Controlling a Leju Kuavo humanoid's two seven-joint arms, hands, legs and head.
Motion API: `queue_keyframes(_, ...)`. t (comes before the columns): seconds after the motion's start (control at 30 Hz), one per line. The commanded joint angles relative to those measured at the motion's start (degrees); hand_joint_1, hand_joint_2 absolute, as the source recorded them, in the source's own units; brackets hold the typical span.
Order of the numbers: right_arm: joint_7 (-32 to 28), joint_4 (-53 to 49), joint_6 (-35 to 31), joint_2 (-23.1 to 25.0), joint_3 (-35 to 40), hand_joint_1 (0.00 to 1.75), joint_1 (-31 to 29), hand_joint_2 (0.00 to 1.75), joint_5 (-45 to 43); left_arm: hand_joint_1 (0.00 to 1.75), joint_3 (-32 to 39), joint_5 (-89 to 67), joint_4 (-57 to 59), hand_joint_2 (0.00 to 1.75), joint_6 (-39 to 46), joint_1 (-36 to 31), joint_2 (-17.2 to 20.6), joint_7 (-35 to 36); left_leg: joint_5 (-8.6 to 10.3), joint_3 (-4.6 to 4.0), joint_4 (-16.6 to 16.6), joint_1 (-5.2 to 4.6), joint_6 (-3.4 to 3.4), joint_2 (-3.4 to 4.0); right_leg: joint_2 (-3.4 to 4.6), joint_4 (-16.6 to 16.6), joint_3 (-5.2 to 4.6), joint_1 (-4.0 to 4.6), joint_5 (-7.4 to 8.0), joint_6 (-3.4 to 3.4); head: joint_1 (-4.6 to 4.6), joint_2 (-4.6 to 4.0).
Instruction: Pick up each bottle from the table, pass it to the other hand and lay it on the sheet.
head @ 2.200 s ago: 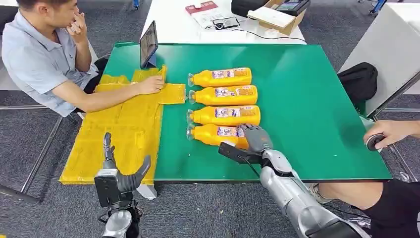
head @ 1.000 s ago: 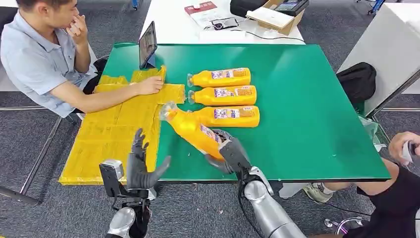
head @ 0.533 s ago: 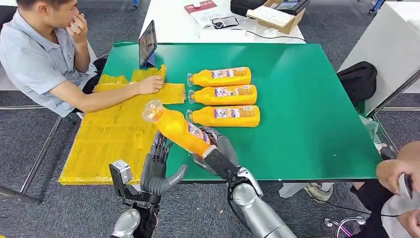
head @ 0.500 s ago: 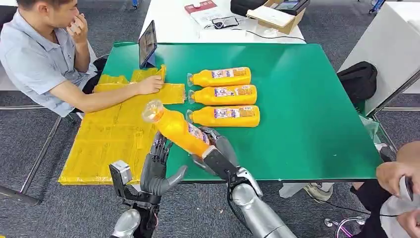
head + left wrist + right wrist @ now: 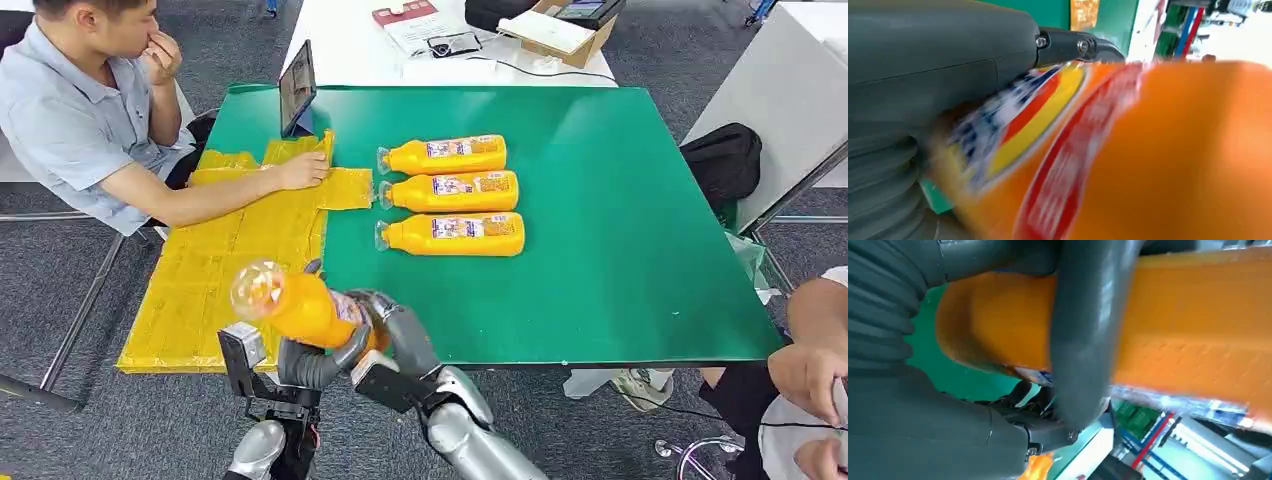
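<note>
Bottle now sits lower left of frame, over the table's near edge beside the sheet; right hand still grips it (left hand is still open).

Grey carpet floor, white table behind, seated person
</note>
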Motion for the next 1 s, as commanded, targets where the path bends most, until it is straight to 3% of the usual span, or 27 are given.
queue_keyframes(0.03,-1.8,6.4,-0.7,0.3,11.6,1.75,-1.5,1.75,-2.5,0.00,-0.2,-1.4,6.2,1.75,4.2,-3.3,1.6,-1.3,-0.10,0.31,0.0,0.05,-0.07,0.01,0.02,0.0,0.31,0.05,-0.10,-0.13,0.00,0.00)
queue_keyframes(0.23,-2.0,9.4,-0.2,1.0,12.2,1.75,-2.8,1.75,-3.9,0.00,1.0,2.4,1.8,1.75,1.4,-1.8,1.5,-2.6,-0.06,0.18,0.0,0.03,-0.06,-0.03,-0.02,0.0,0.20,0.02,-0.05,-0.10,0.00,0.00)
queue_keyframes(0.27,-2.1,9.5,-0.4,1.1,12.3,1.29,-2.7,1.75,-3.9,0.66,1.1,2.5,1.1,1.75,1.3,-1.6,1.7,-2.5,-0.13,0.31,0.0,0.04,-0.09,-0.02,0.00,0.0,0.31,0.03,-0.13,-0.15,0.00,0.00)
queue_keyframes(0.3,-1.8,9.9,0.3,1.2,12.3,0.03,-2.6,1.75,-4.4,1.69,1.6,4.0,-0.1,1.75,0.3,-1.1,1.7,-2.0,-0.08,0.19,0.0,0.03,-0.07,0.01,0.01,0.0,0.20,0.03,-0.06,-0.10,0.00,0.00)
queue_keyframes(0.67,-1.5,10.0,1.2,1.2,12.4,0.03,-2.4,1.75,-4.8,1.69,2.1,5.0,-1.5,1.75,-0.6,-0.4,2.1,-1.8,-0.04,0.14,0.0,0.02,-0.04,-0.05,-0.06,0.0,0.13,0.02,-0.06,-0.08,0.00,0.00)
queue_keyframes(0.77,-0.4,8.4,3.0,1.1,12.3,0.00,-1.9,1.75,-6.0,1.75,3.4,11.0,-4.4,1.75,-5.9,0.3,1.5,-0.5,-0.13,0.27,0.0,0.06,-0.08,-0.09,-0.09,0.0,0.28,0.05,-0.15,-0.14,0.00,0.00)
queue_keyframes(0.8,-0.7,7.3,2.9,0.8,12.2,0.00,-1.4,0.00,-6.1,1.75,3.9,12.1,-5.4,1.75,-6.9,0.7,1.5,-0.1,-0.06,0.13,0.0,0.04,-0.05,-0.06,-0.07,0.0,0.14,0.04,-0.07,-0.09,0.02,0.00)
queue_keyframes(1.0,-3.6,-5.9,0.0,-2.0,9.3,0.00,4.0,0.00,-8.6,1.75,6.0,18.1,-7.2,1.75,-13.2,1.6,1.9,3.2,-0.12,0.24,0.0,0.04,-0.07,-0.18,-0.19,0.0,0.26,0.04,-0.18,-0.12,-0.02,0.00)
